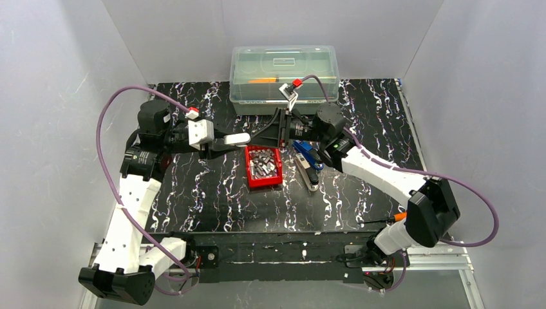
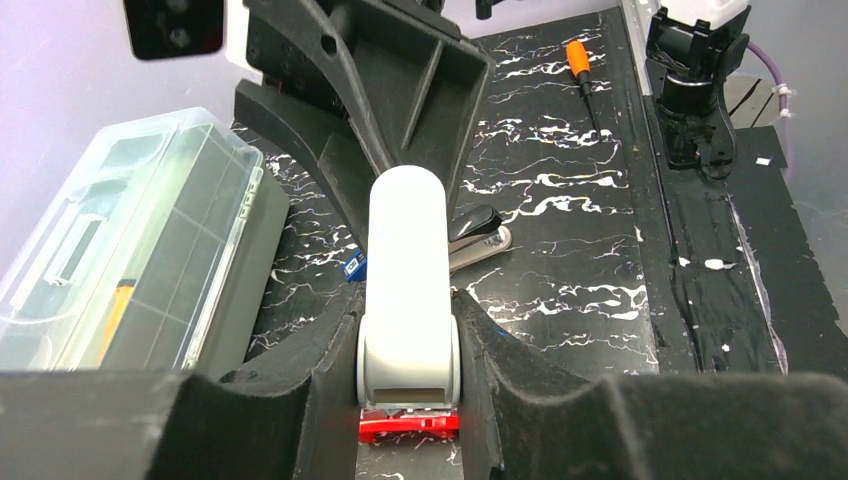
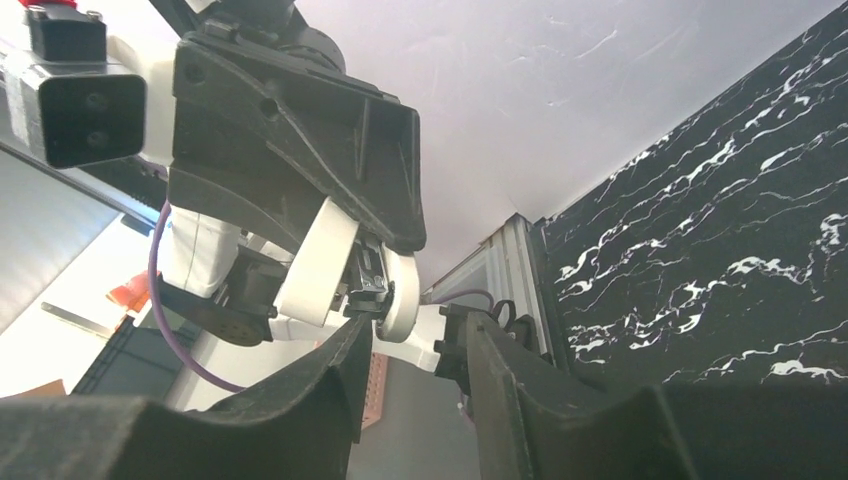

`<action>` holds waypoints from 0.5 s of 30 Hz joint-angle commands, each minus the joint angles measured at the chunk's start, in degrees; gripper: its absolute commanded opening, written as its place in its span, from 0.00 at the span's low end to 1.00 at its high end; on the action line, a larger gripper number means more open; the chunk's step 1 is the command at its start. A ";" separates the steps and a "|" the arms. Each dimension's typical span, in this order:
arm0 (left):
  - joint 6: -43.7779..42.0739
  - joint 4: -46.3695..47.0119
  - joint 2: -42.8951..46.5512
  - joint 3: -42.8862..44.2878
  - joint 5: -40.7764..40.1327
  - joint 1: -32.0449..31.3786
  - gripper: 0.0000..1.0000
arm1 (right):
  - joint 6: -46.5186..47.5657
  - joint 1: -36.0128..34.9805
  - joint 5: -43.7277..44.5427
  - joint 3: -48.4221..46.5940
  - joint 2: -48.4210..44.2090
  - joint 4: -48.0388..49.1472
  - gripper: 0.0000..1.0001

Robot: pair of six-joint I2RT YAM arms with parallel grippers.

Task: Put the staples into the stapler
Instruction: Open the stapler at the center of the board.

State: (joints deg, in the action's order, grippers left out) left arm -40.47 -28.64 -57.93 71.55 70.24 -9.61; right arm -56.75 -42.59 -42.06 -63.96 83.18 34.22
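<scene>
The left gripper (image 2: 405, 345) clamps the rigid, smooth white stapler (image 2: 405, 240) by its left end. The right gripper (image 3: 415, 345), jaws partly apart, flanks its right end; whether it grips cannot be told. The staples (image 1: 263, 162) look light and brittle, best pinched by their sides.

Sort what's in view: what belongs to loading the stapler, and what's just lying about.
Job in hand:
white stapler, held in the left gripper
right gripper at its end
staples in the red bin

Lying about:
blue stapler
black-and-grey stapler
clear plastic box
orange-handled screwdriver
</scene>
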 commanded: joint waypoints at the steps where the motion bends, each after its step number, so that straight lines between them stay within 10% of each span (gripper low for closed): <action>1: 1.93 3.12 0.63 -0.75 0.80 -0.24 0.00 | -3.49 -0.67 -0.39 -2.06 1.62 7.75 0.46; 14: 3.03 3.50 1.41 -3.05 2.71 -0.82 0.00 | -7.38 -1.09 1.76 -0.39 2.73 13.28 0.18; 15: 3.36 3.51 1.48 -3.06 2.67 -0.93 0.12 | -7.46 -1.09 1.60 -0.37 2.92 13.16 0.14</action>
State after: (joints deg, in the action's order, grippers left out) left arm -38.76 -24.45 -57.41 69.69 69.91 -9.52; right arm -62.28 -43.03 -42.09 -63.83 85.38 40.10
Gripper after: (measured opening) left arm 0.297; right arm 0.218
